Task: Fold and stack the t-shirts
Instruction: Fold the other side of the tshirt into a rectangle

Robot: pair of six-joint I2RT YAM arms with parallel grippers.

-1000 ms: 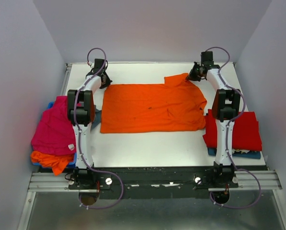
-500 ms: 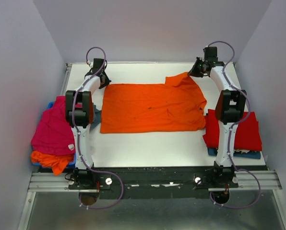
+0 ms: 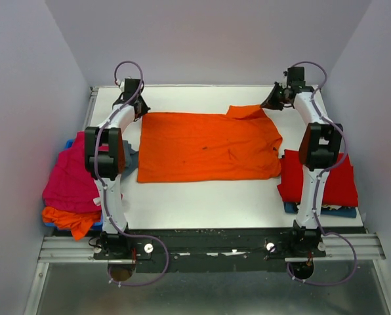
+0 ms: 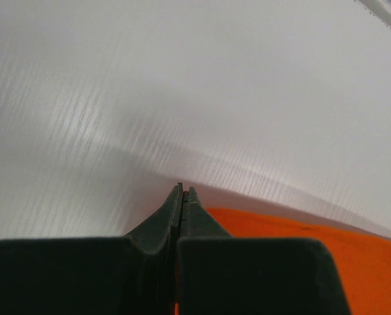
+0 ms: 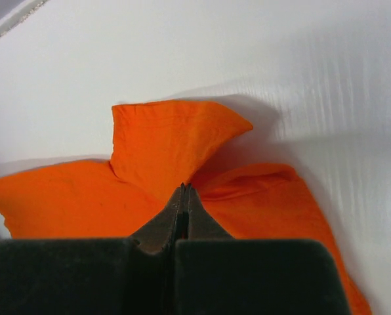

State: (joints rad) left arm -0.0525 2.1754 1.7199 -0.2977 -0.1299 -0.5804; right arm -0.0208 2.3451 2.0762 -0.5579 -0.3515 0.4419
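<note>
An orange shirt [image 3: 208,147] lies spread flat in the middle of the bench [image 3: 202,200], filling the centre of the overhead view. It is opened out so it can be folded. The right tool [image 3: 274,102] sits at the shirt's upper right corner with its fingers pressed together. In the right wrist view the creases run into the fingertips, so it seems to be pinching the cloth just by the sleeve [image 5: 169,141], which is flipped over and peaks up. That suits tugging this corner straight. The left tool [image 3: 132,105] is at the upper left corner, also pressed together. Orange cloth lies right beside it, but I cannot tell whether any is caught. A red shirt [image 3: 327,180], apparently folded, rests at the right edge of the frame. A pink shirt [image 3: 71,174] is heaped over more cloth at the left edge, apparently waiting its turn.
</note>
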